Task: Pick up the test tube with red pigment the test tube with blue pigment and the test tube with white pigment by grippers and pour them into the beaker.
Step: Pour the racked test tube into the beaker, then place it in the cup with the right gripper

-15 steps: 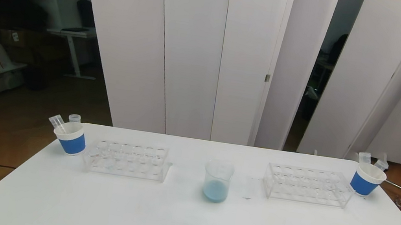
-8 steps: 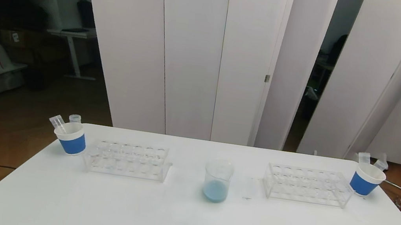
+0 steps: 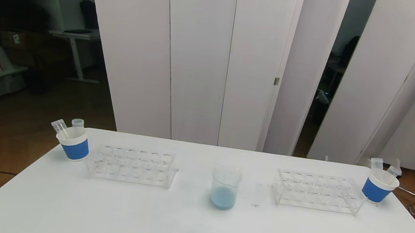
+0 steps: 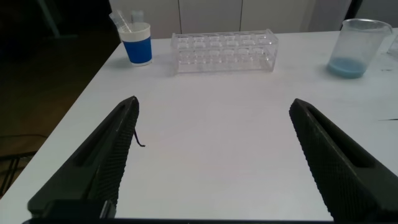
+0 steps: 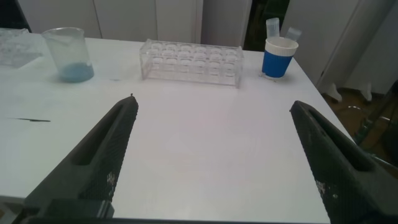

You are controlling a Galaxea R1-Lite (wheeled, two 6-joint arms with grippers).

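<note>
From my remote station, the beaker [image 3: 225,187] stands upright at the centre of the white worktop [image 3: 190,229], a shallow layer of pale blue liquid in its bottom. A clear rack [image 3: 131,165] sits to its left and a second clear rack [image 3: 318,192] to its right, each well apart from it. At the far left corner a blue paper cup [image 3: 73,143] holds two clear tubes [image 3: 59,126] leaning out of it; a matching cup [image 3: 379,186] at the far right corner holds two more tubes [image 3: 377,163]. I cannot tell any pigment colour in those tubes. Both arms are held back over the near edge of the worktop, out of my head camera's sight. The left hand [image 4: 214,158] is spread wide and holds nothing; the right hand [image 5: 214,158] is likewise wide and holds nothing.
</note>
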